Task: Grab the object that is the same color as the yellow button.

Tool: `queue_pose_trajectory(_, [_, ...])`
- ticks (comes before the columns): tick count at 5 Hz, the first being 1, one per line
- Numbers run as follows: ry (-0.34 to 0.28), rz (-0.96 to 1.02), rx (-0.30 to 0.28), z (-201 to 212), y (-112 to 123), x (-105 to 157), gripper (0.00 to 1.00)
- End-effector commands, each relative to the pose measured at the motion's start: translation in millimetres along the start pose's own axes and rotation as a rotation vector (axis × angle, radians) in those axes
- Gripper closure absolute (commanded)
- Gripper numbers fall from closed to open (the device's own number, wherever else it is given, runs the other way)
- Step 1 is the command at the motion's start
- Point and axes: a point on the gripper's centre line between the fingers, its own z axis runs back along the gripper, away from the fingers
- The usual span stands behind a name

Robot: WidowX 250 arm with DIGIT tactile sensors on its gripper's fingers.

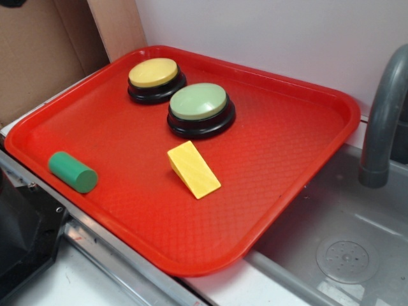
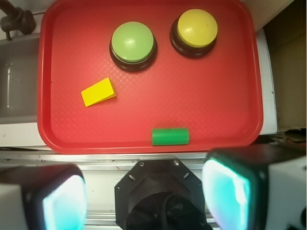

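A small yellow wedge block, the object [image 1: 194,169] [image 2: 98,92], lies flat on the red tray [image 1: 299,146] [image 2: 216,100], in front of the green-topped button. The yellow button [image 1: 155,78] [image 2: 195,30] stands on its black base at the tray's far corner. In the wrist view my gripper [image 2: 144,199] hangs high above the robot base, off the tray's near edge, open, with nothing between its pads [image 2: 225,191]. It is far from the wedge. The gripper itself does not show in the exterior view.
A pale green-topped button [image 1: 200,108] [image 2: 133,45] stands beside the yellow one. A green cylinder [image 1: 72,171] [image 2: 170,136] lies by the tray's near rim. A grey sink with a faucet [image 1: 382,121] borders the tray; the black robot base [image 2: 160,196] sits below the gripper.
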Motion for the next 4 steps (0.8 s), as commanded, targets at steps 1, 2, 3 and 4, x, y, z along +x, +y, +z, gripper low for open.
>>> queue_pose_trajectory(1, [0.0,0.0,0.0,0,0,0,0.0])
queue_pose_trajectory(2, [0.054,0.089,-0.005,-22,-14,20,0.0])
queue_pose_trajectory(3, [0.003,0.215,0.026,-46,-33,35,0.0])
queue_pose_trajectory(4, [-0.082,0.386,0.012,-72,-50,46,0.0])
